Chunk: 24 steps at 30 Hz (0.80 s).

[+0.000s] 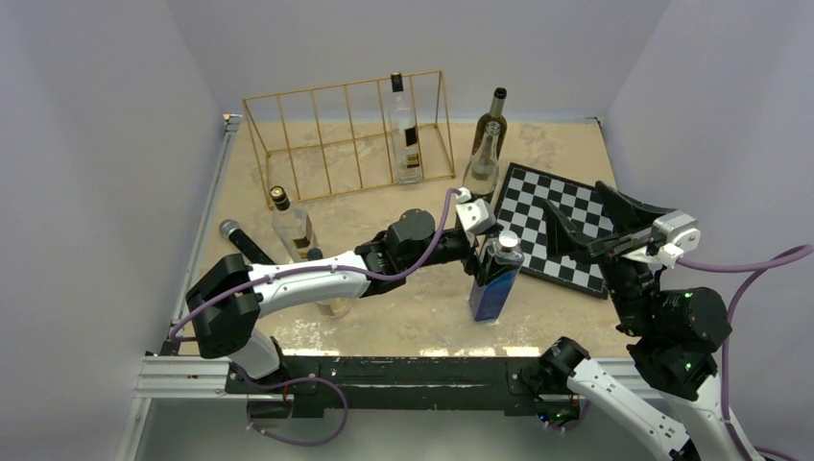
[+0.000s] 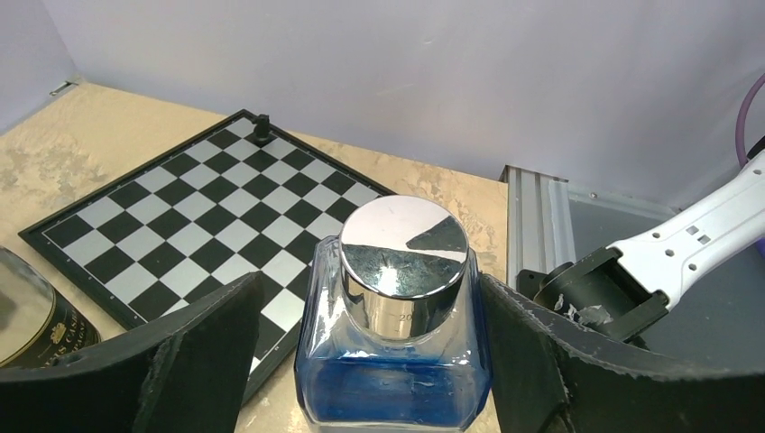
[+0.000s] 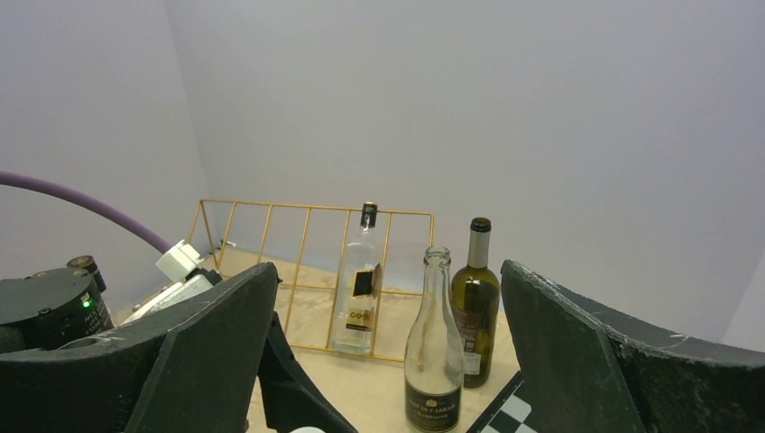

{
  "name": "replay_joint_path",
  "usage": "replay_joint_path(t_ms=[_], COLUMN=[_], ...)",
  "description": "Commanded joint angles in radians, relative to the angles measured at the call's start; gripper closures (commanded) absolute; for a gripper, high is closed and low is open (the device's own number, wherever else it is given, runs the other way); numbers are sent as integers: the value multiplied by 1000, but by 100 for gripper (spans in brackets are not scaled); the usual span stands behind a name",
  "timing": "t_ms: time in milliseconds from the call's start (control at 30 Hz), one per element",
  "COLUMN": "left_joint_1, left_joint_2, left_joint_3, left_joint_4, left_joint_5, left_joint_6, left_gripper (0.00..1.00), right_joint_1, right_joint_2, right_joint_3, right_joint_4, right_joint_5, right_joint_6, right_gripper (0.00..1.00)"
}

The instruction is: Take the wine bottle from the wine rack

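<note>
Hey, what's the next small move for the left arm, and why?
Probably draw the left gripper straight back, clear of the blue bottle. Its jaws stand open on either side of the chrome cap, the bottle stands upright on the table, and a clear bottle sits in the wine rack, likely the next target.

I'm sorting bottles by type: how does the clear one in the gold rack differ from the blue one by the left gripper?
The tall, slim clear glass bottle with a black cap stands in the gold wire rack; the squat, square-sided blue glass bottle stands on the table between the left gripper's open fingers. The clear bottle has a long narrow neck; the blue one, a wide mirror-bright cap. Both are upright and capped.
</note>
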Motion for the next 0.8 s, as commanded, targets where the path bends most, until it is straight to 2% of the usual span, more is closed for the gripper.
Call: replay_joint_path(t_ms=[0, 100, 200, 533, 700, 767], left_joint_1=[-2, -2, -2, -2, 0, 0], left_joint_2=[-54, -69, -81, -172, -220, -224], left_joint_3=[13, 12, 8, 3, 23, 55], left_joint_4=[50, 48, 43, -12, -93, -164], left_joint_5=[-2, -2, -4, -94, -216, -326], left_joint_6=[9, 4, 5, 60, 110, 133], left_gripper=[11, 9, 1, 1, 1, 1], right_joint_1=[3, 2, 2, 3, 3, 2], right_joint_2=[13, 11, 10, 4, 10, 16], right_joint_3=[-1, -2, -2, 2, 7, 12], right_joint_4=[16, 13, 12, -1, -6, -11], right_joint_5=[-13, -14, -14, -27, -33, -35], right_joint_6=[-5, -5, -6, -6, -6, -2], right_gripper=[1, 1, 1, 1, 1, 1])
